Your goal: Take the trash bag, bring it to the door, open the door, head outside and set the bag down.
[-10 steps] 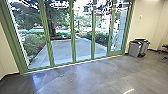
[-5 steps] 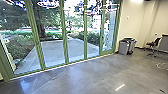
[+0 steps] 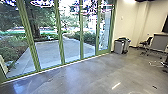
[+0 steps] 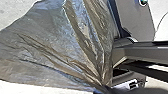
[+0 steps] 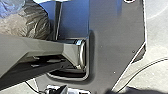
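The soft trash bag (image 4: 57,47) is seeming light, slippery; the left gripper (image 4: 102,89) is pinching its gathered neck (the safest place).

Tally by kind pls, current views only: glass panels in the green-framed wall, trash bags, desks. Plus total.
Glass panels: 5
Trash bag: 1, taking the bag in both wrist views as the same one
Desk: 1, right side of the head view
Total: 7
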